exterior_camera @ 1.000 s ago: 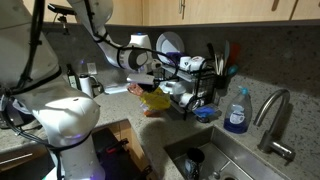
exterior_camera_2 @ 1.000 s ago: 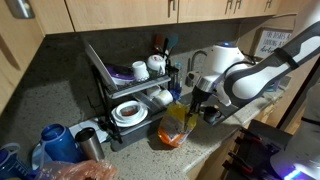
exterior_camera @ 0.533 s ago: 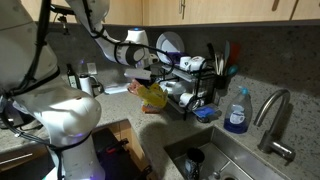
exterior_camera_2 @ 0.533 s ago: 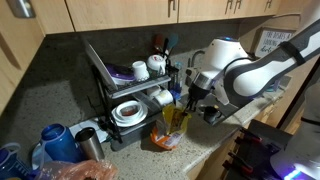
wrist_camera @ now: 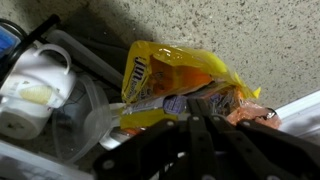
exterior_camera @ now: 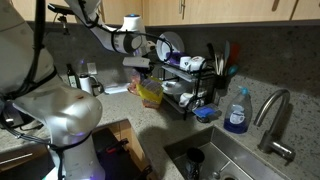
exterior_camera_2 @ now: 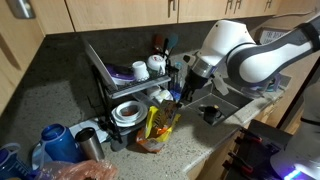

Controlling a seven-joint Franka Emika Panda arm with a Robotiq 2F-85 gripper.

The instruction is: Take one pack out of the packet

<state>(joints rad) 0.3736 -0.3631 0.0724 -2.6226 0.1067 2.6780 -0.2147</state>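
Note:
The packet is a crinkly yellow bag with red and white print. It hangs in the air beside the dish rack in both exterior views (exterior_camera: 150, 92) (exterior_camera_2: 158, 125). My gripper (exterior_camera: 143, 68) (exterior_camera_2: 183, 92) is shut on its upper edge and holds it above the counter. In the wrist view the packet (wrist_camera: 175, 75) fills the middle, and my closed gripper (wrist_camera: 198, 106) pinches its near edge. Orange contents show through the plastic. No single pack shows outside the packet.
A black dish rack (exterior_camera: 190, 85) (exterior_camera_2: 125, 85) with plates and white mugs stands right next to the packet. A blue soap bottle (exterior_camera: 236, 112) and a faucet (exterior_camera: 272, 110) stand by the sink (exterior_camera: 215, 160). A blue water bottle (exterior_camera_2: 55, 142) and a metal cup (exterior_camera_2: 90, 145) are on the counter.
My gripper has risen and swung toward the dish rack, carrying the packet with it. The packet now hangs higher and clear of the counter.

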